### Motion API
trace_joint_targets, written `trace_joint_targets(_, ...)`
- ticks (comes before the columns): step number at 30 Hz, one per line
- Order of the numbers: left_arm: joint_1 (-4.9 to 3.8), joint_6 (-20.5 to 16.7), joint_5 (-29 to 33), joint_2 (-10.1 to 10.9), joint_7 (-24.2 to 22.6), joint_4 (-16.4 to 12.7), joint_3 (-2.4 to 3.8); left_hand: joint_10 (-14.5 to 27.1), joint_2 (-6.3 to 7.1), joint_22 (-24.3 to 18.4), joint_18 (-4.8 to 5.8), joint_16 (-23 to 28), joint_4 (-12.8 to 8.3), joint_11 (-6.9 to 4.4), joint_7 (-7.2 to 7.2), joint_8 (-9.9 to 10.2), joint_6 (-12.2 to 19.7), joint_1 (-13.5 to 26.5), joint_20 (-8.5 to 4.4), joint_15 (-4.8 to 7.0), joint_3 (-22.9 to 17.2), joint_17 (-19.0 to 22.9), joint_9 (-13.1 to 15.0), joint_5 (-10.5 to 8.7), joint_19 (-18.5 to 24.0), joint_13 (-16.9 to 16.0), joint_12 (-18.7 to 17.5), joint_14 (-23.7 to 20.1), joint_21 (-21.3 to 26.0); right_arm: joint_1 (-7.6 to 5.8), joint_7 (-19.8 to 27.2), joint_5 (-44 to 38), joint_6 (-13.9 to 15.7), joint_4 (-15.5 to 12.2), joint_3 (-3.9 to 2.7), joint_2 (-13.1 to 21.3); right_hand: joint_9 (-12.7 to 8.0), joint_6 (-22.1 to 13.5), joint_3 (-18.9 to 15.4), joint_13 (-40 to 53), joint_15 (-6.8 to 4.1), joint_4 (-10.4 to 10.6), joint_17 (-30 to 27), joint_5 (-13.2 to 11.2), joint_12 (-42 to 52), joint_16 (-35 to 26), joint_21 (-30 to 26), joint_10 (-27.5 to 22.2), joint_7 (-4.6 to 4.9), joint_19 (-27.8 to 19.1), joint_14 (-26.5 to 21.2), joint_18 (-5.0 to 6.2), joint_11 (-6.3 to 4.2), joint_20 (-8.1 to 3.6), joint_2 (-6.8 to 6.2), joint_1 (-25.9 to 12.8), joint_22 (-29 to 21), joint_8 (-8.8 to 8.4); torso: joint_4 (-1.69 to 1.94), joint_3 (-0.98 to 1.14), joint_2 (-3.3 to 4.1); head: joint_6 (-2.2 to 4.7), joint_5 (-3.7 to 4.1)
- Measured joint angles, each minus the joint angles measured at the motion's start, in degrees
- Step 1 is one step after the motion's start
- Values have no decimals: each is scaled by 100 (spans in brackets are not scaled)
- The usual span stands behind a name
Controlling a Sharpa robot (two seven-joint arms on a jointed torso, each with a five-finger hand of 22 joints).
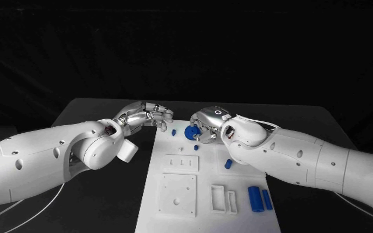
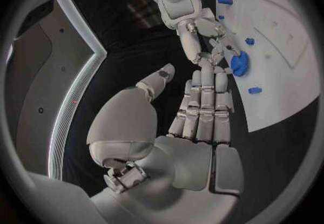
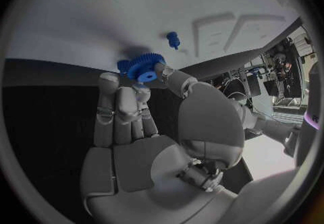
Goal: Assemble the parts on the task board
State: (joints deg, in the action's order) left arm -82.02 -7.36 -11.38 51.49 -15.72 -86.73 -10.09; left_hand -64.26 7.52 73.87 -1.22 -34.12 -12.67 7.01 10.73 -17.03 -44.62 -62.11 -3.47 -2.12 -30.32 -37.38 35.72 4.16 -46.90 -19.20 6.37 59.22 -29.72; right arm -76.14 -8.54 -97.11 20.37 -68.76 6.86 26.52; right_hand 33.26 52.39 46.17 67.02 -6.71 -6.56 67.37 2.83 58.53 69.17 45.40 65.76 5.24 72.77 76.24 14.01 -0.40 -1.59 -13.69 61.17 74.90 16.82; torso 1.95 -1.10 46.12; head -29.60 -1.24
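Task board: plain white, raised blocks on it the same white. Tabletop: black, matte. Gear held at the right robot hand: bright blue, as is the small peg on the board. Two cylinders near the board's near edge: same blue. Both robot hands silver with darker grey seams; left robot hand likewise. Arms glossy white.

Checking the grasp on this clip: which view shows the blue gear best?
The right wrist view: the blue gear sits close, teeth visible, pinched by the right hand. The head view shows it partly hidden by fingers; the left wrist view shows it small.
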Motion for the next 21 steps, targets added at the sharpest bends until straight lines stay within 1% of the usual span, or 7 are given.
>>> trace_joint_targets(4,0,1,0,3,0,-1,0,0,0,0,-51,0,0,0,0,0,0,0,0,0,0,0,0,0,0,-4,0,0,0,17,-23,-3,-25,21,4,-9,0,0,-24,0,1,24,-12,0,0,-34,0,0,0,-7,0,2,0,7,-31,26,0,-9,-3,-2,0,-3,-1)
trace_joint_targets(9,0,2,0,8,0,-3,0,0,0,0,-51,0,0,0,0,0,0,0,0,0,0,0,5,0,0,-4,0,0,0,15,-60,-3,-57,27,5,-27,-5,1,-40,0,31,40,-35,0,-21,-76,0,-23,-1,-8,-30,2,41,8,-82,23,2,-157,-4,-2,0,-7,-5)
trace_joint_targets(11,0,2,0,9,0,-3,0,0,0,-1,-51,0,0,0,0,0,0,0,0,0,0,-4,5,0,0,-4,0,0,0,16,-69,-3,-70,27,10,-34,-48,1,-40,0,38,40,-36,0,-21,-77,0,-33,-1,-8,-37,2,51,8,-119,15,5,-174,-6,-2,0,-9,-7)
trace_joint_targets(17,0,2,0,16,0,-5,0,0,0,-1,-50,0,0,0,0,0,0,0,0,0,0,-5,5,0,0,-4,0,0,0,15,-89,3,-82,44,20,-48,-90,6,-82,0,59,50,-57,1,-22,-110,0,-45,-6,-22,-57,3,65,-3,-133,-1,4,-231,-7,-1,1,-18,-10)
trace_joint_targets(18,0,2,0,18,0,-6,0,0,0,-1,-50,0,0,0,0,0,0,0,0,0,0,-4,5,0,0,-3,0,0,0,15,-91,6,-82,47,22,-48,-106,-19,-87,0,67,55,-58,2,-22,-118,0,-58,19,-24,-59,3,78,-4,-159,6,4,-272,-7,2,1,-18,-10)
trace_joint_targets(19,0,2,0,21,0,-6,0,0,0,-1,-50,0,0,0,0,0,0,0,0,0,0,-4,5,0,0,-3,0,0,0,19,-94,10,-82,52,29,-48,-149,-108,-111,0,111,62,-58,5,-22,-140,0,-84,108,-41,-69,4,105,-4,-195,-2,4,-353,-8,3,1,-18,-12)
trace_joint_targets(21,0,2,0,21,0,-7,0,0,0,-1,-49,0,0,0,0,0,0,0,0,0,0,-4,5,0,0,-3,0,0,0,30,-98,17,-81,57,35,-47,-212,-216,-124,0,151,57,-58,5,-22,-141,0,-103,215,-42,-54,2,145,-3,-200,-7,4,-460,-11,3,1,-18,-13)
